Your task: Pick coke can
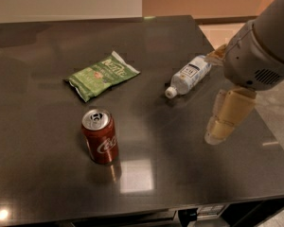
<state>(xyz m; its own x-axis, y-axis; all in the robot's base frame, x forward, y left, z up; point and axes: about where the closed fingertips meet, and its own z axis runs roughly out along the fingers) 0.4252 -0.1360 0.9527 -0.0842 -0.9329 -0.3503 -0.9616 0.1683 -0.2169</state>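
Observation:
The coke can (100,135) is a small red can with white script and a silver top. It stands upright on the dark table (156,174), front left of centre. My gripper (224,118) hangs from the grey arm above the right part of the table. It is well to the right of the can and holds nothing that shows.
A green chip bag (101,74) lies behind the can. A clear plastic bottle with a white cap (188,76) lies on its side at the back right, just left of my arm. The table's right edge (267,126) runs beneath the arm.

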